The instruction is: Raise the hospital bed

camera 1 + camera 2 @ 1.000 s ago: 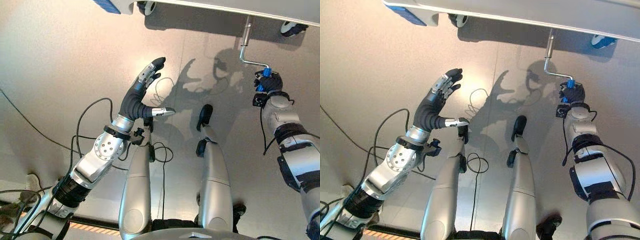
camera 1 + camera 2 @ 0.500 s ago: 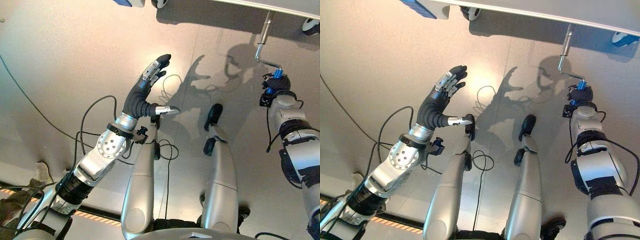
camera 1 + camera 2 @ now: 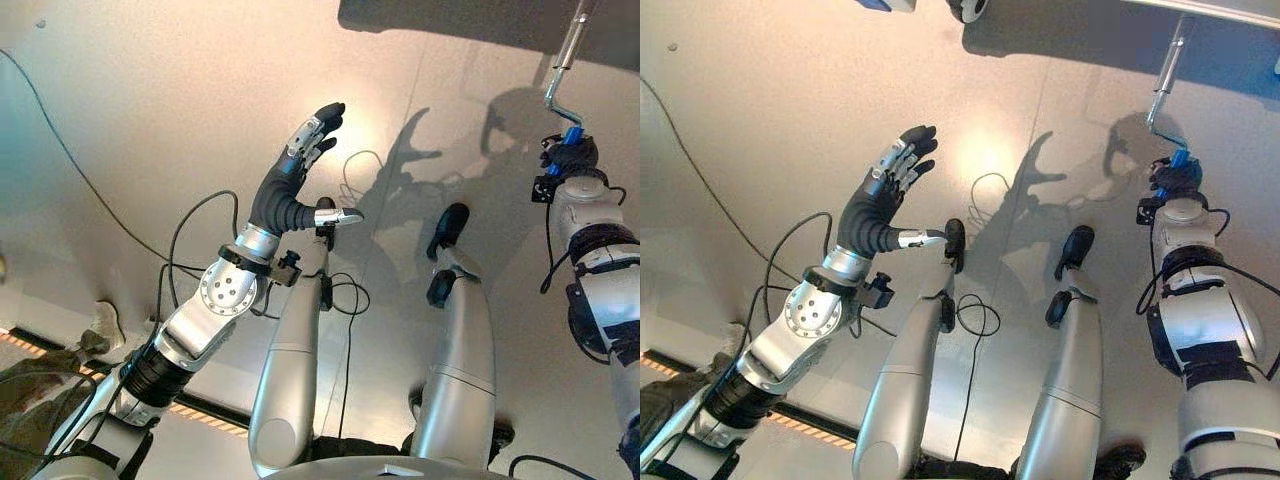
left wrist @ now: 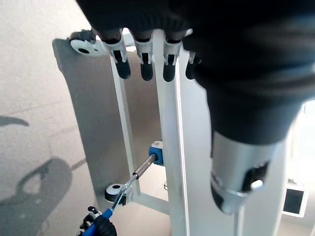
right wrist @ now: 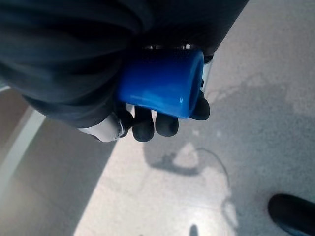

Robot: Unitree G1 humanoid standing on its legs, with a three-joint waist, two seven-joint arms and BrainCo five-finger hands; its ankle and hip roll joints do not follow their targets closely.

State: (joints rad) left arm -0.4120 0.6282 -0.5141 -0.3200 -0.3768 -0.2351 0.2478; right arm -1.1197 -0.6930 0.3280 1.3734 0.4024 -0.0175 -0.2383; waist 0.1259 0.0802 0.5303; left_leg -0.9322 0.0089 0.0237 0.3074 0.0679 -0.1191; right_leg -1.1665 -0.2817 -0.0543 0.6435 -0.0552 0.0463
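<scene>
The bed's crank is a metal rod [image 3: 565, 58] that comes down from under the bed and ends in a blue handle [image 5: 162, 88]. My right hand [image 3: 568, 160] is shut on that handle, its dark-tipped fingers [image 5: 147, 125] curled round it. My left hand [image 3: 300, 170] is held up over the bare floor, well to the left of the crank, with fingers straight and thumb out, holding nothing. In the left wrist view the white bed frame [image 4: 167, 147] stands past my straight fingers [image 4: 142, 64], and the crank rod [image 4: 142, 169] runs into a blue socket [image 4: 156, 152].
A bed castor [image 3: 970, 8] sits at the picture's top edge, another [image 4: 81, 45] at the frame's corner. A thin dark cable [image 3: 60, 130] crosses the floor on the left. A person's trousered leg and shoe and an orange-striped strip [image 3: 20, 340] are at the lower left.
The whole picture has shifted, so the camera moved. My right hand stays shut on the blue handle, which now sits closer under the rod. My left hand keeps its pose.
</scene>
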